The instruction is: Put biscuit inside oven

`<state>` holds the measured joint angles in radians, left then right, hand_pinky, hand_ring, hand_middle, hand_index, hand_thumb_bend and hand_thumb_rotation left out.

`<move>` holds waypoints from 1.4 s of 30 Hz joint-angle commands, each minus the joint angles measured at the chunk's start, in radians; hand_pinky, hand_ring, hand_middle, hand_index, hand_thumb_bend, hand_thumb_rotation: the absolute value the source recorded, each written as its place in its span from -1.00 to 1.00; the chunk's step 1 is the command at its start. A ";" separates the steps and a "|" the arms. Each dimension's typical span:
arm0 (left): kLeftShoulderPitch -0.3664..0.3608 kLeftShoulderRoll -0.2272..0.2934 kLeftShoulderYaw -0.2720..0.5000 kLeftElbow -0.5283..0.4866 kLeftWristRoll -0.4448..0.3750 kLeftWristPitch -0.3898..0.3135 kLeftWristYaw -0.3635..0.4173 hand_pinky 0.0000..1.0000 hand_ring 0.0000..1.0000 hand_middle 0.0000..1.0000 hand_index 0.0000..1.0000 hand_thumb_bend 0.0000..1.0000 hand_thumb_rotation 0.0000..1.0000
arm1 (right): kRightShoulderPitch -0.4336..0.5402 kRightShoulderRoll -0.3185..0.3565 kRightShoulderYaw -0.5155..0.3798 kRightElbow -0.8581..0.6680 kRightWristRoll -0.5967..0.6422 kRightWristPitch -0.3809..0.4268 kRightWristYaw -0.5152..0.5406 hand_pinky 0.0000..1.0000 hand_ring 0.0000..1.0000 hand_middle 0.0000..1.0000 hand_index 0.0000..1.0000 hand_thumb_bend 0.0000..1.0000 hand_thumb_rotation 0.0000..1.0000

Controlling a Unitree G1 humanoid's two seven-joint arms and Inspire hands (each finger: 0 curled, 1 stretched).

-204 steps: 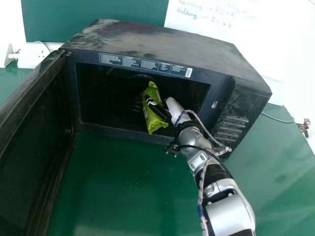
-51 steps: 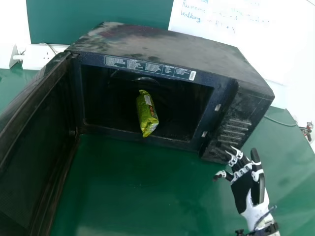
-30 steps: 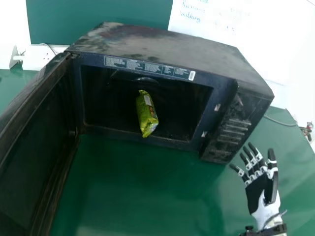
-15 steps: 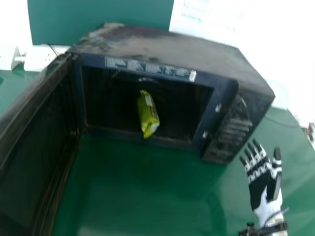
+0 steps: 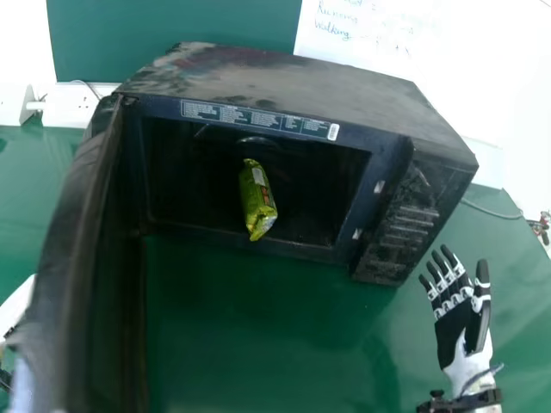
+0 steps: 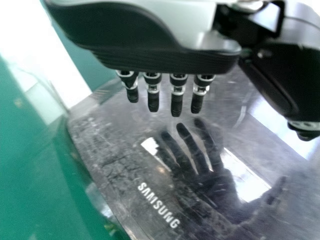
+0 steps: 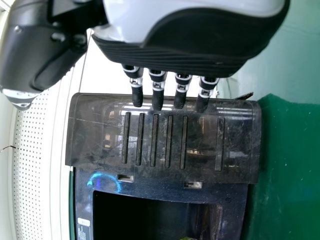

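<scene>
The green biscuit packet [image 5: 258,200] lies in the opening of the black oven [image 5: 301,82], one end near its front sill. At the view's left edge my left hand [image 5: 15,311] is partly hidden behind the oven door [image 5: 82,249], which stands ajar. In the left wrist view my left hand [image 6: 165,60] has its fingers straight, facing the door's glossy outer face [image 6: 115,160], which mirrors it. My right hand [image 5: 456,323] rests open and empty, right of and in front of the oven. The right wrist view has my right hand [image 7: 175,60] with straight fingers, facing the control panel [image 7: 200,135].
A green table [image 5: 258,344] carries the oven. A white socket box [image 5: 69,105] and cable are behind its left side. Paper with handwriting [image 5: 370,43] hangs behind, and a thin cable [image 5: 492,209] runs along the table at the right.
The door has swung partway inward, and my left hand has appeared at the left edge. My right hand has withdrawn from the oven to the right and opened out, leaving the packet inside.
</scene>
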<state>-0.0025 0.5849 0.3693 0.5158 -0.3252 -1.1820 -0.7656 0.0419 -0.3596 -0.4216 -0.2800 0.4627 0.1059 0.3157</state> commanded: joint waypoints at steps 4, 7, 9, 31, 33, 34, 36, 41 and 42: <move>0.009 -0.015 -0.041 0.022 0.031 -0.053 0.036 1.00 1.00 1.00 1.00 0.74 1.00 | -0.011 0.004 0.005 0.009 -0.006 0.010 -0.008 1.00 1.00 1.00 1.00 1.00 0.80; 0.014 -0.017 -0.054 0.012 0.048 -0.069 0.060 1.00 1.00 1.00 1.00 0.72 1.00 | -0.014 0.002 0.006 0.012 -0.010 0.011 -0.009 1.00 1.00 1.00 1.00 1.00 0.71; 0.006 -0.016 -0.054 0.021 0.073 -0.097 0.079 1.00 1.00 1.00 1.00 0.71 1.00 | -0.016 0.003 0.006 0.012 -0.011 0.009 -0.009 1.00 1.00 1.00 1.00 1.00 0.68; -0.077 0.076 0.051 0.071 0.571 -0.294 0.335 1.00 1.00 1.00 1.00 0.74 1.00 | -0.037 0.007 -0.003 0.027 -0.012 0.004 -0.016 1.00 1.00 1.00 1.00 0.99 1.00; -0.085 0.093 0.026 0.078 0.580 -0.288 0.356 1.00 1.00 1.00 1.00 0.73 1.00 | -0.039 0.011 -0.003 0.026 -0.009 0.004 -0.019 1.00 1.00 1.00 1.00 1.00 1.00; -0.088 0.101 0.016 0.080 0.585 -0.285 0.364 1.00 1.00 1.00 1.00 0.73 1.00 | -0.041 0.012 -0.004 0.027 -0.008 0.004 -0.019 1.00 1.00 1.00 1.00 1.00 1.00; -0.096 0.113 0.008 0.082 0.604 -0.285 0.383 1.00 1.00 1.00 1.00 0.72 1.00 | -0.046 0.014 -0.004 0.029 -0.010 0.002 -0.022 1.00 1.00 1.00 1.00 1.00 0.98; -0.116 0.131 -0.009 0.098 0.650 -0.285 0.433 1.00 1.00 1.00 1.00 0.72 1.00 | -0.052 0.021 -0.007 0.035 -0.007 0.000 -0.021 1.00 1.00 1.00 1.00 1.00 1.00; -0.123 0.133 -0.012 0.104 0.663 -0.289 0.443 1.00 1.00 1.00 1.00 0.73 1.00 | -0.051 0.022 -0.006 0.033 -0.010 0.001 -0.023 1.00 1.00 1.00 1.00 1.00 1.00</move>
<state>-0.1210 0.7081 0.3697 0.6055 0.3212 -1.4643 -0.3427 -0.0156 -0.3451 -0.4203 -0.2541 0.4477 0.1198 0.2955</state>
